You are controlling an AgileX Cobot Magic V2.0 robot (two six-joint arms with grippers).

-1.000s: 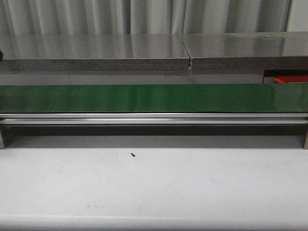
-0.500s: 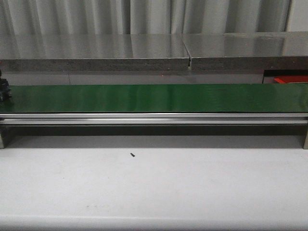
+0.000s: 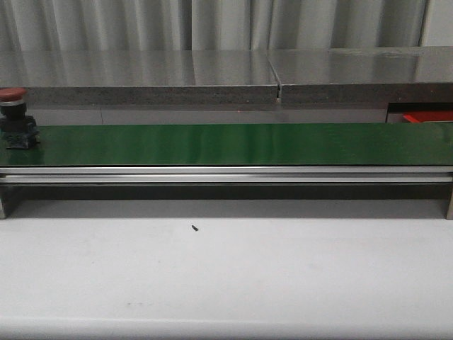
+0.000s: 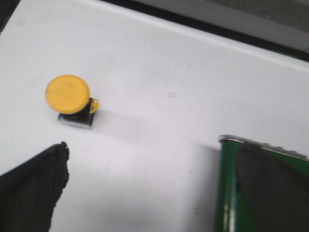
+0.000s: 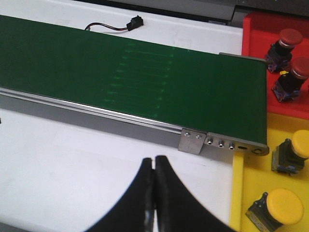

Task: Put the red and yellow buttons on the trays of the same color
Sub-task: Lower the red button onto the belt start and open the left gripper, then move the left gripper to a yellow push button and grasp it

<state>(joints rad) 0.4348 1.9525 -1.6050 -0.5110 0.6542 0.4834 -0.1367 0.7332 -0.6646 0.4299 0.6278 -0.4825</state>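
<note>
Red button (image 3: 13, 117) with its black base stands at the far left end of the green belt (image 3: 226, 144), upright. By the belt's other end the red tray (image 5: 263, 29) holds two red buttons and the yellow tray (image 5: 246, 193) two yellow ones. A further yellow button (image 4: 68, 95) sits on the white bench (image 4: 159, 87) near the left fingers (image 4: 34, 183), which are spread wide. The right fingers (image 5: 154, 193) are pressed together and hold nothing, hovering over the bench just short of the belt's end. I'd say the right arm should open up, wait by the belt's end, close on the black base rather than the rounded cap, then lift clear of the tray wall.
</note>
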